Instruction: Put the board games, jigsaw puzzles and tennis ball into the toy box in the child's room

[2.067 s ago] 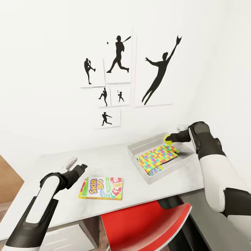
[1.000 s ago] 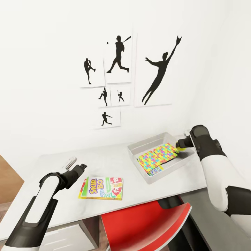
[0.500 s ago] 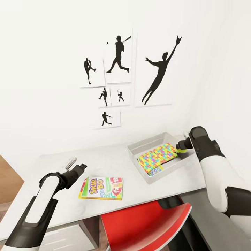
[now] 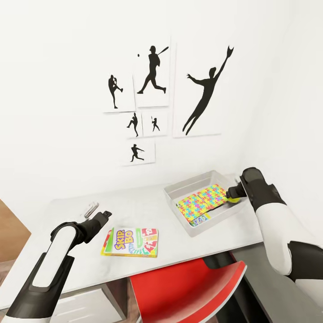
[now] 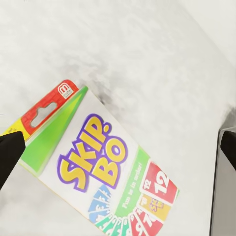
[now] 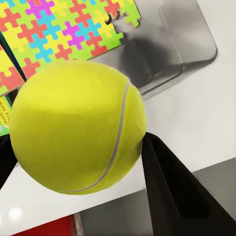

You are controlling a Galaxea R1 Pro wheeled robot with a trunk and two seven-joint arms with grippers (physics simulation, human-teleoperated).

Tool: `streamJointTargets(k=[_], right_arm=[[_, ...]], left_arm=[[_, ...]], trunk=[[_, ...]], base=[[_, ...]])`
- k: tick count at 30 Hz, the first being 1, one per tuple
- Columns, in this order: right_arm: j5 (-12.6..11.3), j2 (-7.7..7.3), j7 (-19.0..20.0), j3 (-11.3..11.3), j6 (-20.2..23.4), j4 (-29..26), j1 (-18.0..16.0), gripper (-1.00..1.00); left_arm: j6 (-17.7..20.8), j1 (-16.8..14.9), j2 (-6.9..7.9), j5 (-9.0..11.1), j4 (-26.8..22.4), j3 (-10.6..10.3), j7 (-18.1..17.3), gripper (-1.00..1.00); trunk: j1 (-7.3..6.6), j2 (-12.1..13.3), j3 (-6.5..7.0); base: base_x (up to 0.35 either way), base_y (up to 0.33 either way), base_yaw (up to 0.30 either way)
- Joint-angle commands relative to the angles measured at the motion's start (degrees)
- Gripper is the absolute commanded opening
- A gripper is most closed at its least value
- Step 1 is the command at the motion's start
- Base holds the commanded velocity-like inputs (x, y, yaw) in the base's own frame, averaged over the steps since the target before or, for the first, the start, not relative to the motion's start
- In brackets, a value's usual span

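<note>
SKIP-BO box (image 5: 110,172) — corner cut off

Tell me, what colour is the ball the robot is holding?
The tennis ball is bright yellow-green with a pale curved seam, clearest in the right wrist view.

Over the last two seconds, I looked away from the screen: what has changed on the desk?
The right claw, shut on the tennis ball, has carried it from above the tray's far corner down and toward the robot, to the tray's right-hand rim. It is not released yet. The puzzles in the tray, the SKIP-BO box on the desk and the left claw above it stayed put.
</note>
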Motion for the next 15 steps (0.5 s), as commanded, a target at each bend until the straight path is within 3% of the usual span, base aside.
streamJointTargets(k=[1, 15], right_arm=[[0.45, 0.04, 0.45, -0.17, 0.18, 0.35, -0.05, -1.00], [0.53, 0.19, 0.32, -0.15, 0.18, 3.37, -0.02, -1.00]], left_arm=[[0.15, -0.07, 0.04, 0.31, -0.07, -0.06, 0.43, 1.00], [0.15, -0.07, 0.04, 0.31, -0.07, -0.06, 0.43, 1.00]], trunk=[[0.04, -0.13, -0.13], [0.04, -0.13, -0.13]], base=[[0.000, 0.000, 0.000], [0.000, 0.000, 0.000]])
